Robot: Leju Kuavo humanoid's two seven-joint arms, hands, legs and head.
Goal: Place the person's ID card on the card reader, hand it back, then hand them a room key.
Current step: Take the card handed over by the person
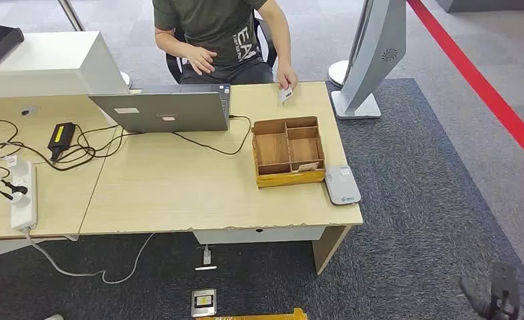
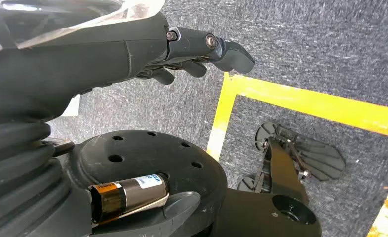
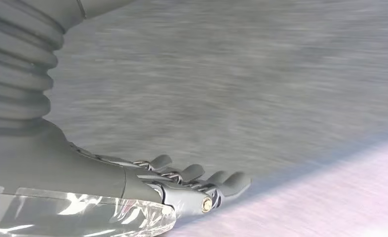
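A person sits at the far side of the wooden table (image 1: pixel 179 193) and holds a small white ID card (image 1: pixel 285 94) upright on its far edge. The grey card reader (image 1: pixel 342 185) lies flat at the table's front right corner. Beside it stands a wooden compartment box (image 1: pixel 267 179) with a pale room key card (image 1: pixel 307 167) in its front right compartment. My right hand (image 1: pixel 493 293) hangs low over the carpet, well short of the table; in the right wrist view the right hand (image 3: pixel 197 185) holds nothing, fingers straight. My left hand (image 2: pixel 202 49) hangs over the floor, fingers extended and empty.
A grey laptop (image 1: pixel 166 110) stands open at the table's far middle. A power strip (image 1: pixel 24 195), a black adapter (image 1: pixel 61 138) and tangled cables lie on the left. A white stand (image 1: pixel 369 60) rises off the table's far right corner. Yellow floor tape (image 2: pixel 300 101) lies under me.
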